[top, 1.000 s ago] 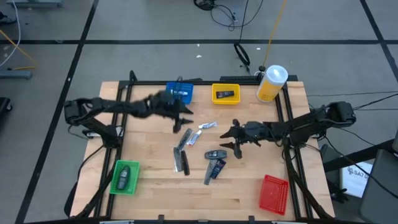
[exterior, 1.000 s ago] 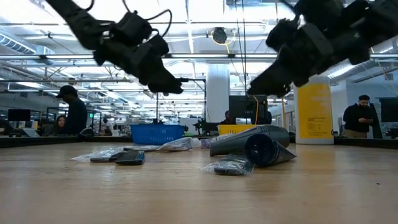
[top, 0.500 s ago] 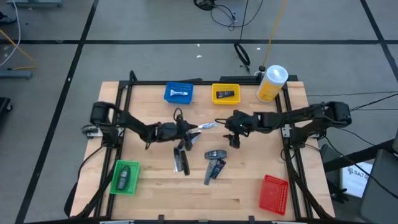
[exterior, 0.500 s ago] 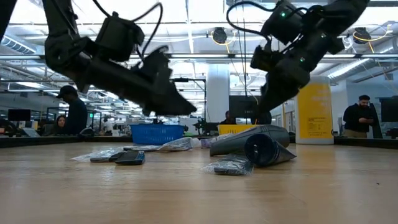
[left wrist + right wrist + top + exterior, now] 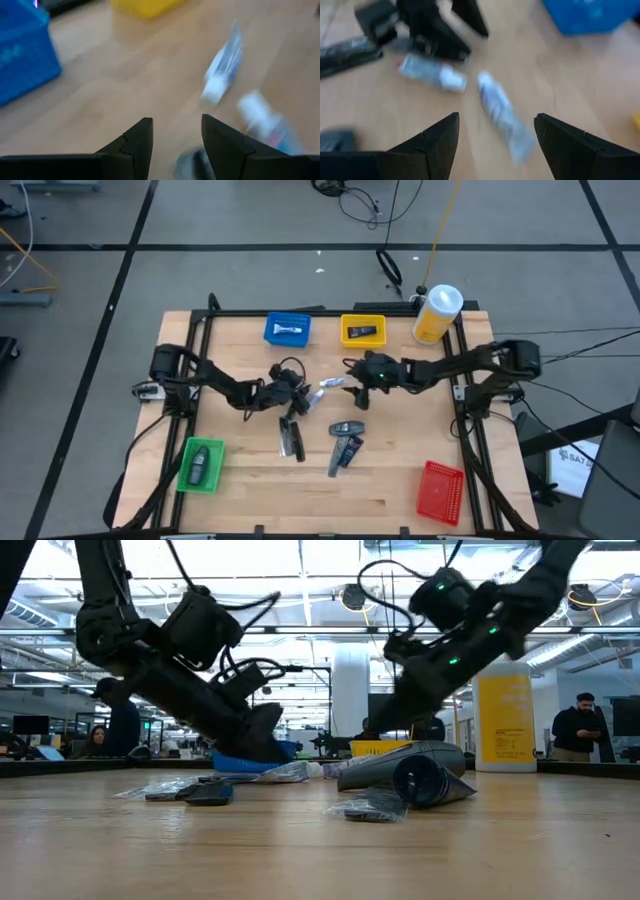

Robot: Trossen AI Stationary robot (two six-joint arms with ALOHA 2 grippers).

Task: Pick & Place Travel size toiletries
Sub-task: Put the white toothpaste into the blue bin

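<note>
Several travel size toiletries lie flat in the middle of the table: two silver-white tubes, dark tubes and dark sachets. My left gripper hovers low and open over the spot beside the tubes; a white-blue tube lies ahead of its fingers and a dark item just below them. My right gripper is open above the table, slanting down at a silver-white tube. Its view also shows my left gripper farther off.
A blue bin and a yellow bin at the far edge each hold an item, as does the green bin at the near left. A red bin sits near right. A big yellow bottle stands far right.
My left gripper has swung from beside the blue bin toward the table's near edge and dropped low over the toiletries, tipping downward. My right gripper has gone toward the far left, closer to the silver-white tubes. The toiletries have stayed in place.
</note>
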